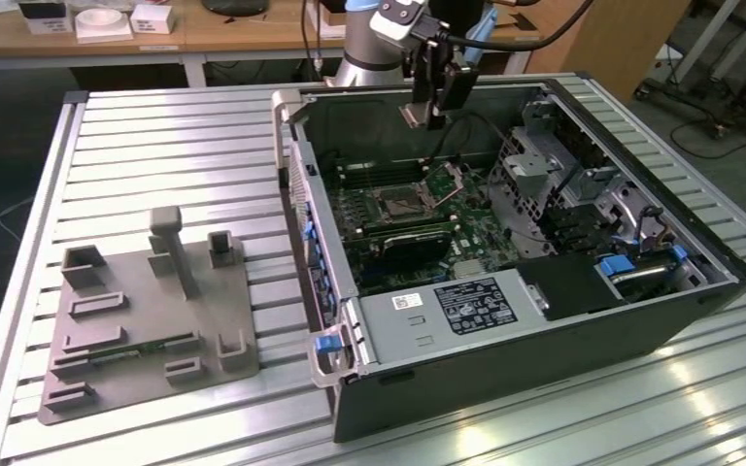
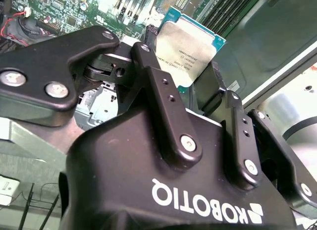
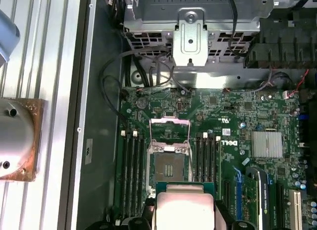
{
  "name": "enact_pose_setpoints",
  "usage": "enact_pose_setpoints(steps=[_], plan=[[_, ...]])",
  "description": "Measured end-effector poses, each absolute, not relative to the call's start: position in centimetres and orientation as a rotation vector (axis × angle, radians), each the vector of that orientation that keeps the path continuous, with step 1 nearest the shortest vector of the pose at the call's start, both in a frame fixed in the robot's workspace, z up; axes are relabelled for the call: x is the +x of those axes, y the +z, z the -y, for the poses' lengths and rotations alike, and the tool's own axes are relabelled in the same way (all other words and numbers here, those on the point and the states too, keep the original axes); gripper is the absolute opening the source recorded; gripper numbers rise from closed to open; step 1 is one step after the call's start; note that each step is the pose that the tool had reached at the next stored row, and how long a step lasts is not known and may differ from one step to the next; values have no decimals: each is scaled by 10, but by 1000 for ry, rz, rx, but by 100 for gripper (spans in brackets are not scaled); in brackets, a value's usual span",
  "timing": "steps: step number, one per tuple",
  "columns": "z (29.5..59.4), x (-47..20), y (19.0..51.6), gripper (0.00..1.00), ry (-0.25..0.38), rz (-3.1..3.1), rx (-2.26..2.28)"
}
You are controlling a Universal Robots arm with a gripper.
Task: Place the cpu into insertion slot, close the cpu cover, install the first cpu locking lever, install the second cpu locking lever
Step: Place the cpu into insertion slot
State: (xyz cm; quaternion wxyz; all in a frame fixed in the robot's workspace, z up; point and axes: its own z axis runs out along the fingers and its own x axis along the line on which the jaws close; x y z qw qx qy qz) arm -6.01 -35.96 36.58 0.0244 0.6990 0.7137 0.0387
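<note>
Far toward the exterior view's left of the claw (image 1: 427, 109), a grey fixture tray (image 1: 120, 383) lay on the slatted table (image 1: 152, 126). The claw hung over the open computer case (image 1: 542, 361), its fingers about half open on the edges of the cpu (image 1: 414, 115). Below the claw, on the green motherboard (image 1: 477, 239), the insertion slot (image 1: 395, 204) sat bare, well apart from the chip. Just past the slot, toward the exterior view's right, the cpu cover (image 1: 449, 181) stood swung up.

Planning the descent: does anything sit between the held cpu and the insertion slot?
Nothing visible. The claw holds the cpu over the board; the insertion slot lies bare, its cpu cover hinged open.
</note>
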Motion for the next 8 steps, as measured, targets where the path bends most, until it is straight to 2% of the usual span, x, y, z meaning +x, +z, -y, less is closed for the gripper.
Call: enact_pose_setpoints(steps=[8], plan=[[360, -60, 366, 54, 120, -2218, 2153]])
